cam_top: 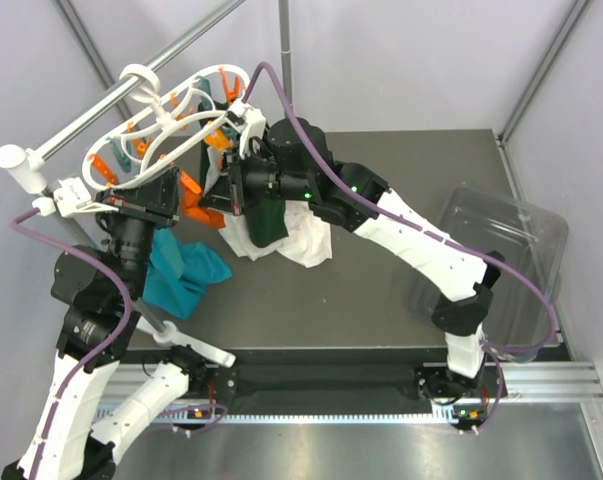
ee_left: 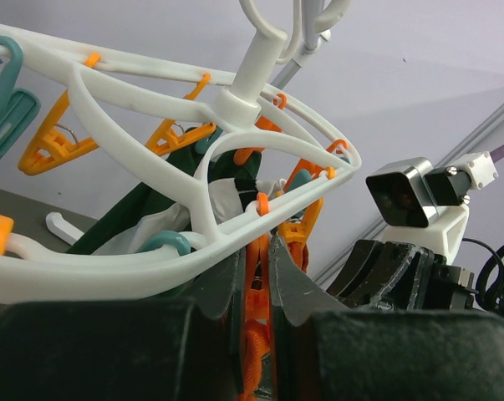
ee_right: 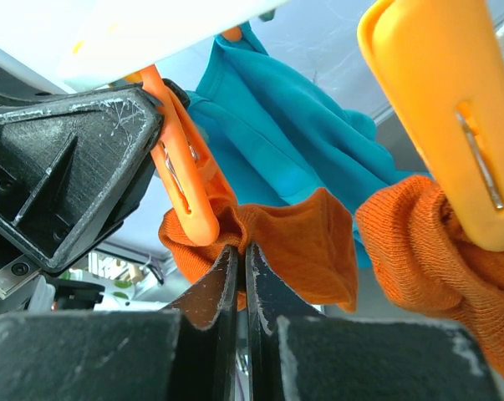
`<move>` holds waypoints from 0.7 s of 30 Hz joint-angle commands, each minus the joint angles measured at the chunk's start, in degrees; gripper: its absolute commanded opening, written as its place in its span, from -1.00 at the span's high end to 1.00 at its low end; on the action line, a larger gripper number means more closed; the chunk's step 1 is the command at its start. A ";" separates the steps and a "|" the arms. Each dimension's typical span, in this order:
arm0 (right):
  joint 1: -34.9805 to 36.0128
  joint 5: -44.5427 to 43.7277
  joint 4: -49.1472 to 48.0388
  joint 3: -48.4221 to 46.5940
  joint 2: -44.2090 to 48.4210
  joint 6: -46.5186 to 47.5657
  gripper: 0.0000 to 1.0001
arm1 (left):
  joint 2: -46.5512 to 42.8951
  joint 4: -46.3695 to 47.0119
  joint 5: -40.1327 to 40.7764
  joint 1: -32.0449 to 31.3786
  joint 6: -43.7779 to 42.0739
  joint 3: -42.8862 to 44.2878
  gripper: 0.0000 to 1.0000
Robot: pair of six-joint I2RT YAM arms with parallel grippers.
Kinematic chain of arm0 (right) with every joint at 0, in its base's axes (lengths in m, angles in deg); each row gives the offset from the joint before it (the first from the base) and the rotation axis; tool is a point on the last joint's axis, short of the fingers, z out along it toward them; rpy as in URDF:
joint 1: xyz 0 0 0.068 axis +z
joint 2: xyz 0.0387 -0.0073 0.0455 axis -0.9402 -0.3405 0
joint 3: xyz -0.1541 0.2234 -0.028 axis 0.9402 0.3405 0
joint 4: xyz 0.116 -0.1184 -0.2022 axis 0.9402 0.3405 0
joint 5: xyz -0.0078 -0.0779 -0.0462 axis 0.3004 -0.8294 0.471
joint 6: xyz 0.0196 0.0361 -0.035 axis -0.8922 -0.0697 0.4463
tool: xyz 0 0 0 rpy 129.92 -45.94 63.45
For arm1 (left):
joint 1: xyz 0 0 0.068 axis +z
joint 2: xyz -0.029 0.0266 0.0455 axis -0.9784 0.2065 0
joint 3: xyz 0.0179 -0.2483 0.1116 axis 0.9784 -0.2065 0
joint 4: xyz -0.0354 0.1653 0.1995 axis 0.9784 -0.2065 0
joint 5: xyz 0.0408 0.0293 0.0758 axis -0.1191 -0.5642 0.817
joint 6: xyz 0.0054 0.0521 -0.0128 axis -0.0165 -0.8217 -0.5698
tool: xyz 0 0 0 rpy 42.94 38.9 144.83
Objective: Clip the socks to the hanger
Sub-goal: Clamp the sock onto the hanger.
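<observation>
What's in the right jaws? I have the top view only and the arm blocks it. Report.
Observer: The right wrist view shows the right jaws shut on the edge of an orange sock.
Operator: Now check the left side.
Observer: In the left wrist view, the left jaws pinch an orange clip hanging under the hanger ring.
Operator: Tell me whether any sock is hung.
Observer: The right wrist view shows a second sock, also orange, gripped in a nearer clip.
</observation>
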 commanded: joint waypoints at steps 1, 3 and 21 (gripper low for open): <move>-0.50 0.30 -3.41 -2.85 0.68 -0.66 1.00 | 1.41 -10.59 -6.14 -0.48 -0.05 -1.48 1.00; -0.50 0.04 -3.76 -2.85 1.03 -0.57 1.00 | 1.41 -10.77 -6.05 -0.48 -0.05 -1.22 1.00; -0.14 -1.10 -8.33 0.93 4.29 0.04 1.00 | 1.24 -12.88 -4.20 -0.48 2.67 -0.34 1.00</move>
